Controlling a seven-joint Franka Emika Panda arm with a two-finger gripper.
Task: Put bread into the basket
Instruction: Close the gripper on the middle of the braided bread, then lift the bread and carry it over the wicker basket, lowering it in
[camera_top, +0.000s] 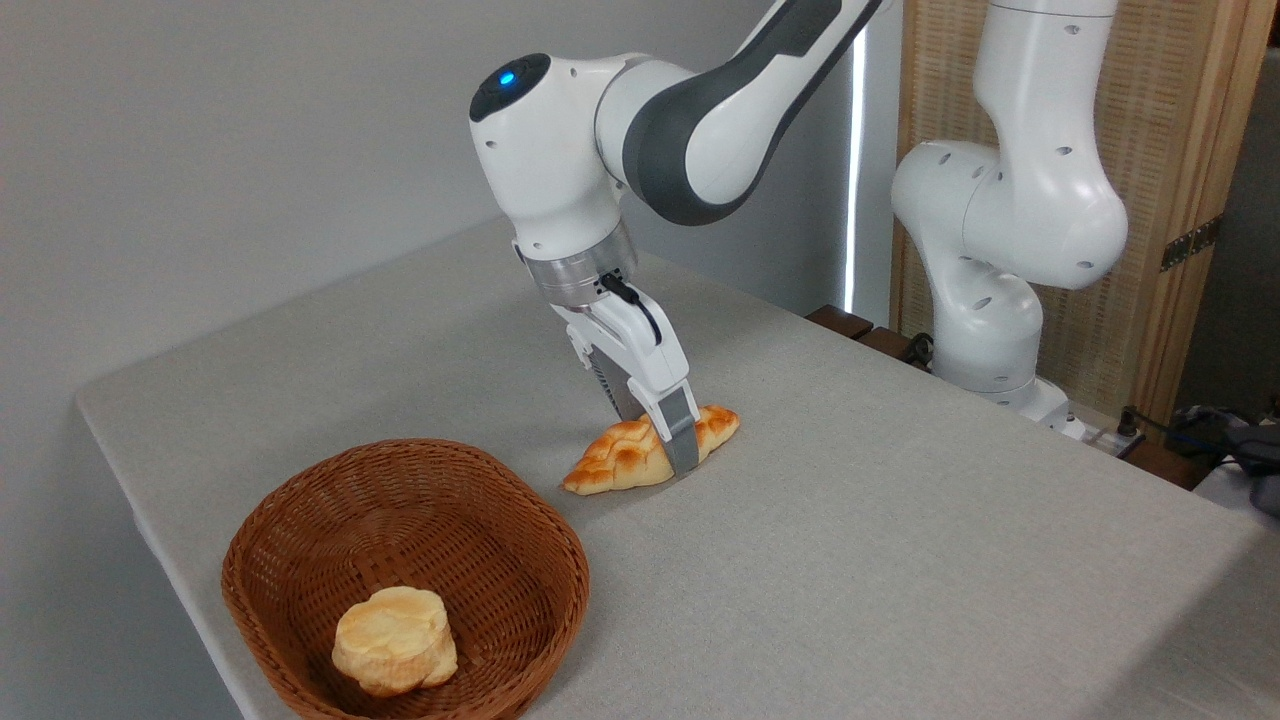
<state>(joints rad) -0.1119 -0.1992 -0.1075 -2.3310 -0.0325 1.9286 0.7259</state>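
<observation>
Camera view shows my gripper (668, 445) lowered over the bread (620, 455), one finger in front of the loaf, the other behind; whether my jaws press it yet I cannot tell. It lies on the table (900, 560), mid-surface, just beside the basket (300, 520), which sits at the near edge holding a pale bun (395, 640). I judge the loaf light, slightly soft with a bumpy crust; its thick middle, where I straddle it, seems the best hold.

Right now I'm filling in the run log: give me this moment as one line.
phase: grasping | gripper: straddling bread on table | basket: holds round bun only | bread in basket: not yet
</observation>
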